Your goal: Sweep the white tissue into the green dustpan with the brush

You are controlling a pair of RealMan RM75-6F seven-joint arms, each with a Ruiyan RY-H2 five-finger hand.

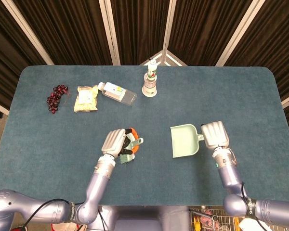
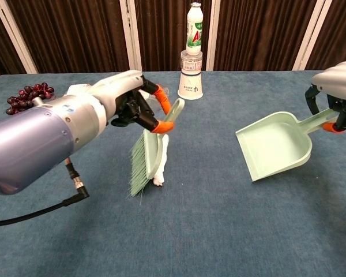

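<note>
1. My left hand (image 2: pixel 135 107) holds the brush (image 2: pixel 147 153) by the top of its handle, fingers closed around it. The bristles point down and touch the desk (image 2: pixel 219 231).
2. My right hand (image 2: pixel 334 98) grips the handle of the green dustpan (image 2: pixel 274 150), with the open mouth turned toward the brush and the pan tilted to the desk.
3. The white tissue (image 2: pixel 160 164) lies just behind the bristles, mostly hidden by them in the chest view; in the head view I cannot see it clearly under my left hand.
4. I judge the tissue is very light and soft. It will crumple and may stick in the bristles or roll aside, so I push it low and slowly, never grasping it.
5. The brush is stiff in the handle and springy in the bristles, so the hold on the handle is the correct one.
6. The dustpan is well apart from the tissue. The path between them looks free.
7. At the far side stand a stacked bottle (image 2: pixel 195 23) on a cup (image 2: pixel 190 83), and far left lie the grapes (image 2: pixel 26 95); the head view also shows a lying clear bottle (image 1: pixel 118 93) and a yellow packet (image 1: pixel 86 98). None stands in the way.
</note>
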